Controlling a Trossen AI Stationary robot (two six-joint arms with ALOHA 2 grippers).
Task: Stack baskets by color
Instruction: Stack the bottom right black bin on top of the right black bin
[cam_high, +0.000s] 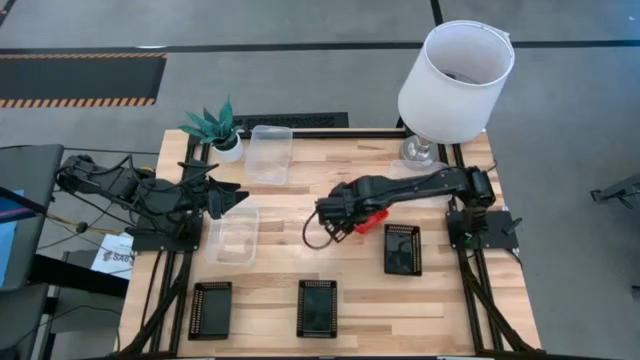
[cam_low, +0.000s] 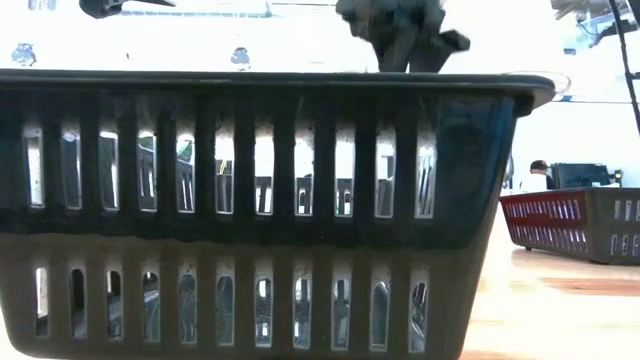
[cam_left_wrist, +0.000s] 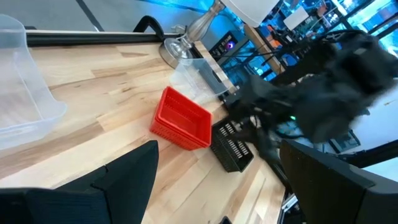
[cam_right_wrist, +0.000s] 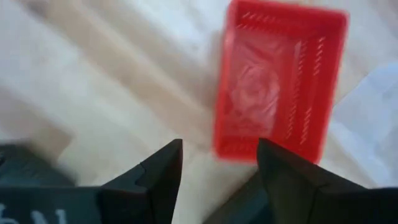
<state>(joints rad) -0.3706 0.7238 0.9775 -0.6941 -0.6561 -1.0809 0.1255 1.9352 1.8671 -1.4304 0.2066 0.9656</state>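
Observation:
A red mesh basket stands on its bottom on the table's middle right. My right gripper hangs open just above its near end, touching nothing. Black mesh baskets rest at right, front middle and front left. Clear baskets lie at the far middle and at left. My left gripper waits open over the table's left side, beside that clear basket.
A white lampshade on a metal foot stands at the far right corner, with a clear basket by its foot. A small green plant stands at the far left. Bare wood lies between the front black baskets.

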